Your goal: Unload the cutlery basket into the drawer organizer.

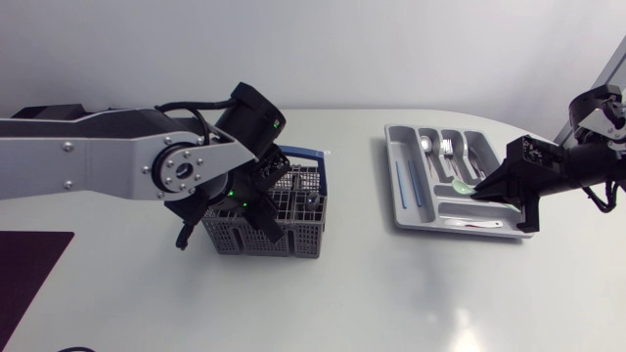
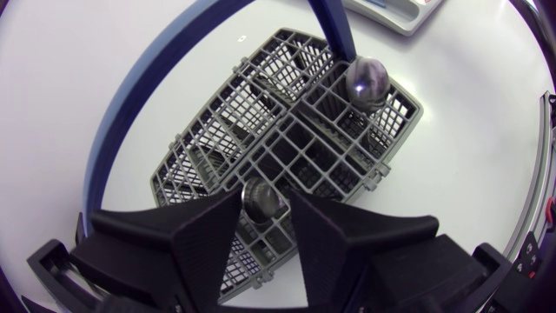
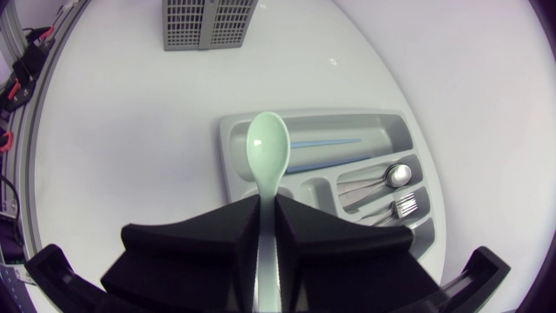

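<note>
A pale green spoon (image 3: 267,143) is clamped by its handle in the right gripper (image 3: 268,209), with the bowl pointed ahead over the drawer organizer (image 3: 224,152). Farther off, in the cutlery basket (image 2: 365,169), an upright metal spoon (image 2: 259,202) is flanked by the left gripper (image 2: 263,196), whose fingers are parted and not seen to touch it.

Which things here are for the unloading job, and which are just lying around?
For the job: cutlery basket, two metal spoons in it, drawer organizer, green spoon in the right end effector.
Just lying about: dark mat at the table's corner.
</note>
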Controlling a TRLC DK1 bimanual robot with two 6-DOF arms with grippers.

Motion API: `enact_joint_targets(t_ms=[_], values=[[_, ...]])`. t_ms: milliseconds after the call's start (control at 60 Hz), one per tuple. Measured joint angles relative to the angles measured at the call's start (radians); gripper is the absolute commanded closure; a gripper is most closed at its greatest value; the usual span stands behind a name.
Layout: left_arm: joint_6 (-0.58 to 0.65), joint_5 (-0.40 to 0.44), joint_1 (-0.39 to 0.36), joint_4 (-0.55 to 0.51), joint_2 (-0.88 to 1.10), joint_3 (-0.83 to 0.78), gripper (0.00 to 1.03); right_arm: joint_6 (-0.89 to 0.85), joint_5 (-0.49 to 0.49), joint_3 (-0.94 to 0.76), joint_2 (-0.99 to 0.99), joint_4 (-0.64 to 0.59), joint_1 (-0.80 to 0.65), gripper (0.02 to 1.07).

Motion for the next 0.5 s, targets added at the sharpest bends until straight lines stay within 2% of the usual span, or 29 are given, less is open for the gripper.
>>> enact_joint_targets(t_ms=[250,500], values=[[-0.019,-0.035,-0.011,0.004,0.006,0.001,0.9,-0.105,0.108,0.024,0.161,0.079,-0.013,1.01],[-0.029,-0.055,-0.019,0.008,0.013,0.006,0.95,-0.141,0.155,0.044,0.254,0.14,-0.015,1.01]])
